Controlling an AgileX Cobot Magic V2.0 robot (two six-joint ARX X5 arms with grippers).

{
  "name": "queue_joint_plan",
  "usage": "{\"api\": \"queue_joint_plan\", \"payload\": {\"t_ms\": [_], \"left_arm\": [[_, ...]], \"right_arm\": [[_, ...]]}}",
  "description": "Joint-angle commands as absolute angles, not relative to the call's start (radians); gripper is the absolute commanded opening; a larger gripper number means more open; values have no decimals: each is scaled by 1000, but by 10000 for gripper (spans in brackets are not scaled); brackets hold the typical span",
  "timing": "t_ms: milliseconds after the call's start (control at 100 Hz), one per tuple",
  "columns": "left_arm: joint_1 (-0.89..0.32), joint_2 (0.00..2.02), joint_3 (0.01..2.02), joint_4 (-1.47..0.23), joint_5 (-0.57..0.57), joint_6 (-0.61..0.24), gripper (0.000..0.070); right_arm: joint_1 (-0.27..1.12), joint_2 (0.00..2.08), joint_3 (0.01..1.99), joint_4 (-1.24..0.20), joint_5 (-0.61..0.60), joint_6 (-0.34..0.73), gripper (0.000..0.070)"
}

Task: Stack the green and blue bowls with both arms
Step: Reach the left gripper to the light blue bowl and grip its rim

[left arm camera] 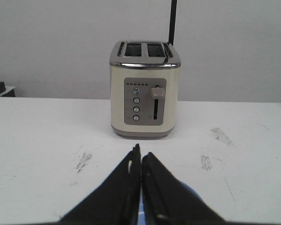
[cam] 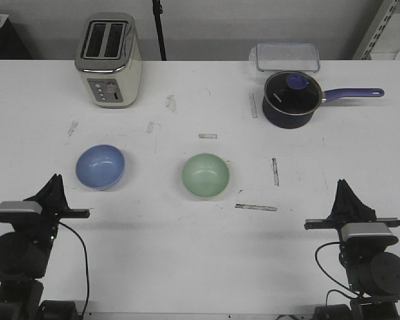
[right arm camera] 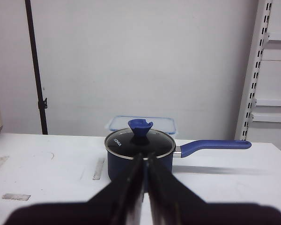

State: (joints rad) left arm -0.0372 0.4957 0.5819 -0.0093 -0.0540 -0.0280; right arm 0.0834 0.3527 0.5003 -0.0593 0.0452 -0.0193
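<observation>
At the middle of the front view, on the white tabletop (cam: 187,233), the two bowls sit apart and upright, neither yet stacked: the blue bowl (cam: 101,167) at centre left of the frame and the green bowl (cam: 205,176) close to the centre, with a bare stretch of tabletop between them. Both are round, so neither has a long axis to line up with; a grip on the rim would seem to work from any side. The left claw (cam: 55,181) is moving at the lower left of the frame, its fingers pressed together and holding nothing, and the blue bowl lies just ahead of it and a little toward the centre; in the left wrist view a sliver of that bowl's blue rim (left arm camera: 193,193) shows right beside the closed fingers. The right claw (cam: 344,185) rests at the lower right, likewise closed and empty, and the green bowl lies well apart from it, ahead and far over toward the centre. So the left arm is clearly the nearer one to the blue bowl, while the green bowl sits between the two arms, a longer reach for the right. Farther out, a cream toaster (cam: 109,60) stands at upper left, and a dark blue saucepan (cam: 292,100) with a glass lid and a clear container (cam: 287,57) behind it stand at upper right.
</observation>
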Motion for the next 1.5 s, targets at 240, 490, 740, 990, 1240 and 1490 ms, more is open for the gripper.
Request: {"api": "queue_joint_plan", "payload": {"t_ms": [240,490,740,990,1240,1490], "left_arm": [[-37,871,830,-184,-51,-71,2],[-31,1054,985,-428,-42,-211,2],[36,1236,1177,-704,83,-334,2],[159,1364,1249,-742,239,-355,9],[224,1454,1249,-749,239,-360,397],[222,1555,1249,-685,239,-357,422]], "right_arm": [[84,352,508,-46,45,-23,9],[84,352,508,-46,45,-23,9],[85,352,508,-46,45,-23,9],[84,352,508,-46,45,-23,9],[84,352,508,-46,45,-23,9],[84,352,508,-46,45,-23,9]]}}
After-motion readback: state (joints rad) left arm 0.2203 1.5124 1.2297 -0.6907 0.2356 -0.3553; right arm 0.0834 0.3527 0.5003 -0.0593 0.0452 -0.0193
